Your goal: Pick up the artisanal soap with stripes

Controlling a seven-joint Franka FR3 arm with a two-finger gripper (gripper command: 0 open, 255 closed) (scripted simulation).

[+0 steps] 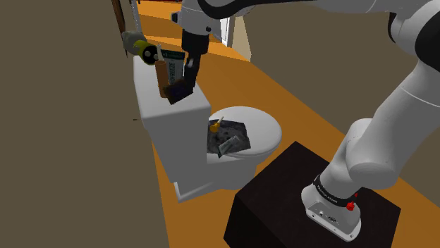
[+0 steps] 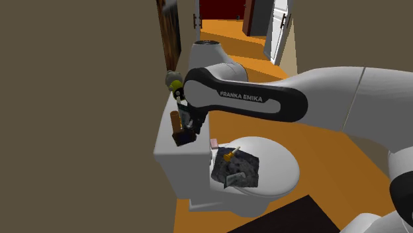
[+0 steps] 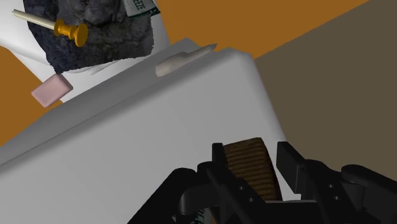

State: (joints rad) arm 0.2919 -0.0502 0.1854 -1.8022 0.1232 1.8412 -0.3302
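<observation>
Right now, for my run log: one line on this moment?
gripper: shut on brown ribbed soap bar | place: over white toilet tank | lift: unclear

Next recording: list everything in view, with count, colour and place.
toilet: 1, white-grey, against the wall
soap: 1, brown, ridged, between the fingers, over the tank
box: 1, green and white, on the tank
round thing: 1, yellow and black, tank's far end
lump: 1, dark grey, on the lid
pin: 1, yellow, on the lump
block: 1, pink, by the tank's front
floor: orange
stand: 1, black, shoulder view's lower right
arm: 1, white
gripper: 1, black, shut on the soap
</observation>
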